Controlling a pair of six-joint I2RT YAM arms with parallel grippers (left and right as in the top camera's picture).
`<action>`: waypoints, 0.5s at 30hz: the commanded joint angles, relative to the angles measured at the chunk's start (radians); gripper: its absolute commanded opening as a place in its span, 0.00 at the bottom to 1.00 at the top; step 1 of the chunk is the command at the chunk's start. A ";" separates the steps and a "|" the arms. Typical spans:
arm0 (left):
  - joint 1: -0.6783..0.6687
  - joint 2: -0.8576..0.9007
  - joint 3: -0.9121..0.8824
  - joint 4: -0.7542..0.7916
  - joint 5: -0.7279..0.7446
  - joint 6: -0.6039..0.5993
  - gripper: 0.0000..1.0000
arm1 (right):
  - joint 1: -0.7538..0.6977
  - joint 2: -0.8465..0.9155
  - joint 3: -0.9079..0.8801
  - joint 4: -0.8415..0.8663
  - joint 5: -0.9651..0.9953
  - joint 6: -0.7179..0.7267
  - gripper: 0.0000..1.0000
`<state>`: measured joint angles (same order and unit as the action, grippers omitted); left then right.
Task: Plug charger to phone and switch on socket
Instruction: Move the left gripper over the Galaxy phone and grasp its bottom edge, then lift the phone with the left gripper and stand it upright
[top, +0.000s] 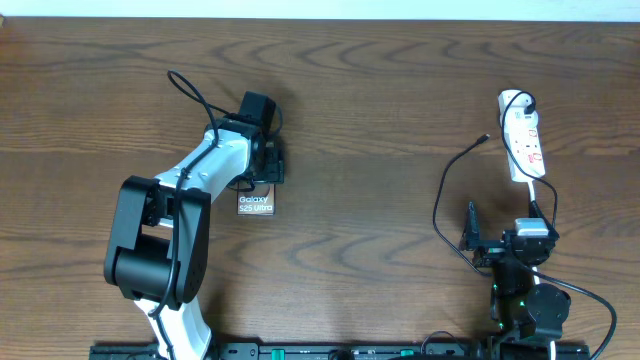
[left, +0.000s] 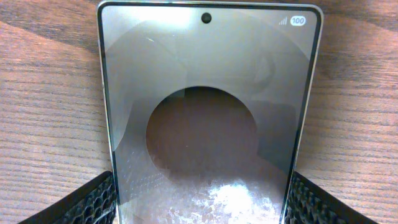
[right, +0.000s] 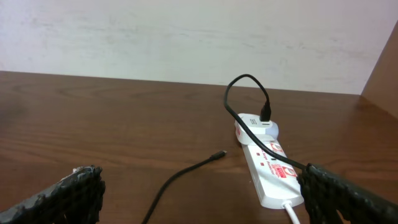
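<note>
— Where your left arm (top: 190, 175) ends, left of centre in the overhead frame, your left gripper (top: 263, 175) is clamped on the phone (top: 255, 204). In the left wrist view its fingers (left: 93, 200) sit hard against both long edges of the screen.

— And where does the phone itself lie?

— On the wooden surface (top: 380, 80), left of centre. Its lettered end points toward the bottom of the frame and its upper end is under the gripper.

— The right side?

— Your right gripper (top: 478, 238) stands at the lower right with its fingers wide apart and nothing between them. The socket (top: 524, 140) lies at the upper right, just above that gripper. The charger (right: 181, 174) has its black plug (right: 266, 114) seated in the socket's far end. From there the cable loops up and crosses the strip. Its connector tip (top: 485, 138) lies bare on the surface just left of the socket, well apart from the phone.

— The socket switches?

— Red marks show on the strip. Note for your record that their position cannot be read from these views.
</note>
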<state>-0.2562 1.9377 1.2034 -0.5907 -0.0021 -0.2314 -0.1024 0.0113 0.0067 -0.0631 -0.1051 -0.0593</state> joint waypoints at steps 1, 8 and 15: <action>0.009 0.049 -0.020 -0.013 -0.032 0.017 0.63 | 0.006 -0.005 -0.002 -0.003 -0.006 -0.002 0.99; 0.009 -0.002 0.000 -0.014 -0.008 0.016 0.61 | 0.006 -0.005 -0.002 -0.003 -0.006 -0.002 0.99; 0.009 -0.054 0.000 -0.014 0.140 0.016 0.58 | 0.006 -0.005 -0.002 -0.003 -0.006 -0.002 0.99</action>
<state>-0.2523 1.9282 1.2049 -0.6010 0.0418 -0.2302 -0.1024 0.0113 0.0067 -0.0631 -0.1051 -0.0593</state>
